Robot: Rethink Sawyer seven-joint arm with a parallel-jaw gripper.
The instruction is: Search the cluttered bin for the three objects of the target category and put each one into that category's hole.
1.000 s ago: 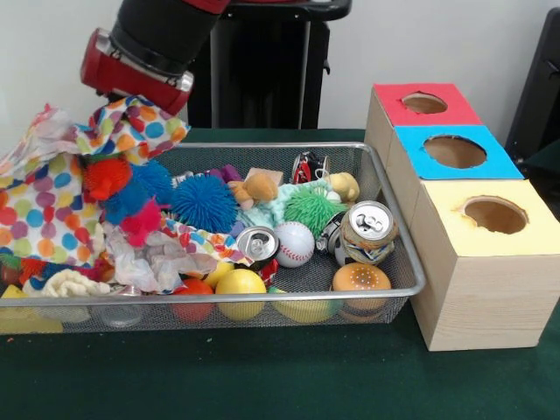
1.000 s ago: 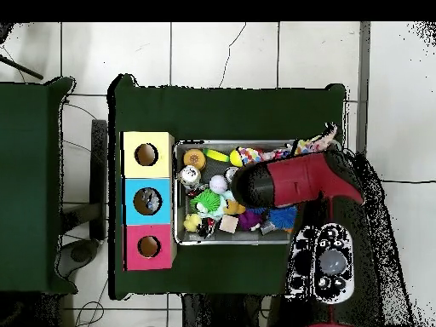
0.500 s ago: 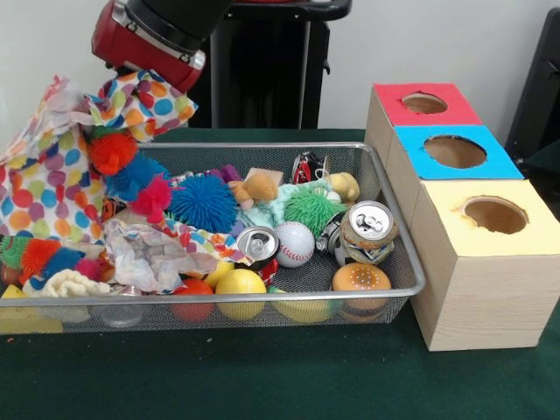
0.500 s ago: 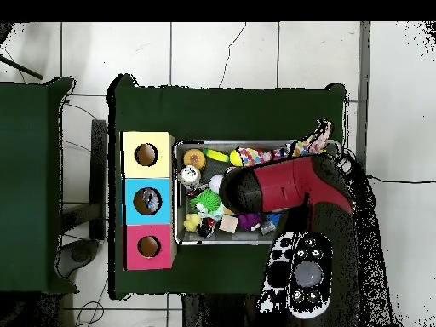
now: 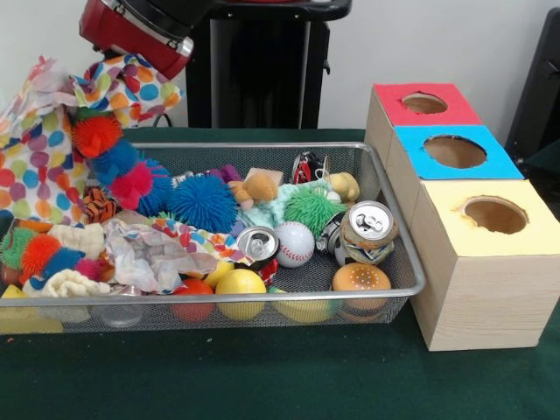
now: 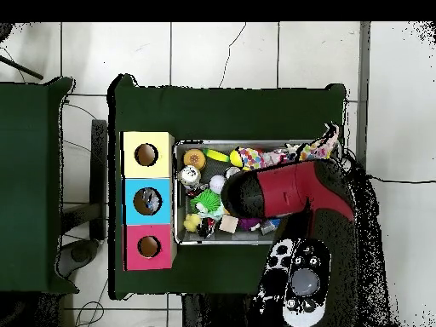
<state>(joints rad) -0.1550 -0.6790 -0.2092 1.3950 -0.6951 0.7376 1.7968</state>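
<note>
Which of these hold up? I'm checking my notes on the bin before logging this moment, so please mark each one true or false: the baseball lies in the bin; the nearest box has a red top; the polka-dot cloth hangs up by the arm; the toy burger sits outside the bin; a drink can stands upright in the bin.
1. The baseball lies in the wire bin. True.
2. The nearest box has a red top. False: its top is yellow; the red-topped box is the farthest.
3. The polka-dot cloth hangs up by the arm. True.
4. The toy burger sits outside the bin. False: it lies inside, at the near corner by the boxes.
5. A drink can stands upright in the bin. True.
</note>
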